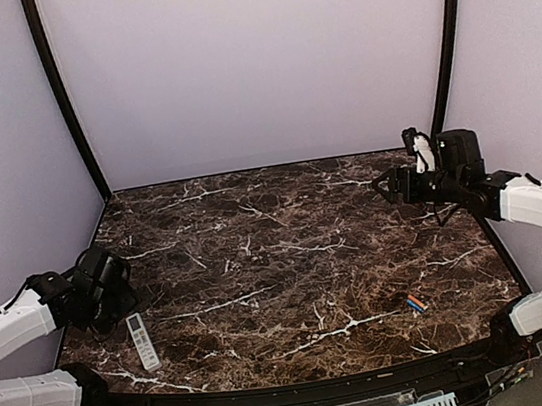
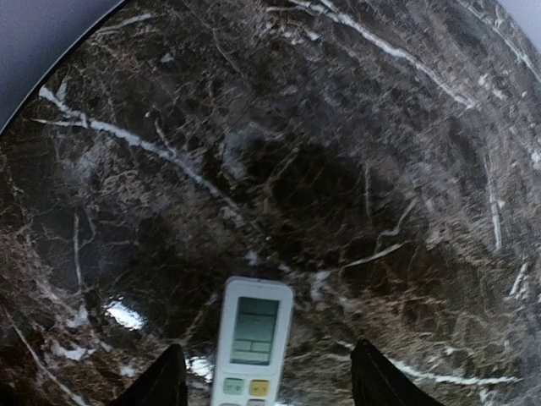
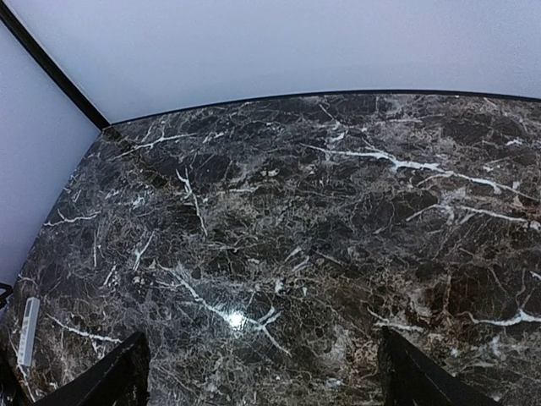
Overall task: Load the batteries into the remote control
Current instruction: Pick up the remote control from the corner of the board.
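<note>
At left of table [image 1: 282, 211] — framing the remote control [image 2: 253, 331] between left gripper [image 2: 269, 372] fingers, wide, apparently for pickup; holding right gripper [image 3: 262, 364] agape, empty, well apart from the batteries [image 1: 415, 303].

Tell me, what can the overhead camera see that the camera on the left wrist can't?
Only the overhead view shows the batteries, one blue and one orange, lying near the table's right front, plus both arms and the right gripper over the far right. Only the left wrist view shows the screen and coloured buttons of the remote control close up, with the left gripper open and a finger on either side of it, not touching. Both show the remote lying face up on the dark marble table.
</note>
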Motion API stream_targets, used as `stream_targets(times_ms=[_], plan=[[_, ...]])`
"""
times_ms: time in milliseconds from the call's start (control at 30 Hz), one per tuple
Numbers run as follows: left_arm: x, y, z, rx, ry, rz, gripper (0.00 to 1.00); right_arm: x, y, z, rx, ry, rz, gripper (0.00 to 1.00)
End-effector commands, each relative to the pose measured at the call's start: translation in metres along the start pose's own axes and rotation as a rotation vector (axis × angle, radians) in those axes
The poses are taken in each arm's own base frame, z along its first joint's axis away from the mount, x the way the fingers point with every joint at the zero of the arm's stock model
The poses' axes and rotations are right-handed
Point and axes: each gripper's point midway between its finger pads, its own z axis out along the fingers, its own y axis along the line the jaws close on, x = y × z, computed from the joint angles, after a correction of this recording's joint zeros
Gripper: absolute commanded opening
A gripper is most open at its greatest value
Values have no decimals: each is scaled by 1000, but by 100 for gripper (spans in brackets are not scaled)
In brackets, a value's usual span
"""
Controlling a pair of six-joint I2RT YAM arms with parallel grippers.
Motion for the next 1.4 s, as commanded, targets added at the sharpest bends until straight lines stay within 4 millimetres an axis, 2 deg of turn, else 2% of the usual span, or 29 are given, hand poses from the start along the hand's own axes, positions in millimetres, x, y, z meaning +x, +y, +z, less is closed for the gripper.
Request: stream_targets(times_ms=[0,33,100,133,267,333,400,467,500,567,700,800,900,967,1067,1133,1167,1267,1367], plan=[[35,59,1,-249,136,57,64,17,5,-4,42,68,14,90],[35,61,0,-253,134,56,64,18,7,-4,38,72,16,90],[35,58,4,-233,120,60,57,19,9,-5,31,76,28,90],[34,56,7,-227,116,92,47,18,12,-4,23,75,32,90],[41,54,14,-268,169,185,37,15,18,-4,1,72,30,90],[43,51,15,-291,200,214,41,14,19,-4,-2,69,26,91],[42,40,15,-273,213,220,50,14,19,-3,-2,66,21,91],[41,33,14,-257,225,232,64,15,18,-1,0,72,18,91],[43,29,13,-244,242,229,90,17,18,0,0,79,16,91],[50,17,10,-182,283,189,98,21,16,3,1,95,12,91],[72,10,20,-95,341,67,99,25,16,10,-3,112,12,91],[87,27,29,-143,374,50,99,21,18,12,-11,105,6,92],[91,30,34,-166,378,62,98,16,19,16,-16,101,-9,92],[89,28,37,-176,371,80,96,14,20,18,-18,100,-15,92],[88,26,39,-195,370,97,86,12,20,20,-19,102,-16,92],[88,26,40,-200,373,105,72,12,20,20,-19,102,-17,92],[88,25,40,-198,373,107,62,12,20,19,-17,101,-16,92],[87,24,39,-183,368,103,43,12,19,16,-11,93,-21,93],[87,24,38,-160,364,97,17,10,20,12,-12,91,-27,93]])
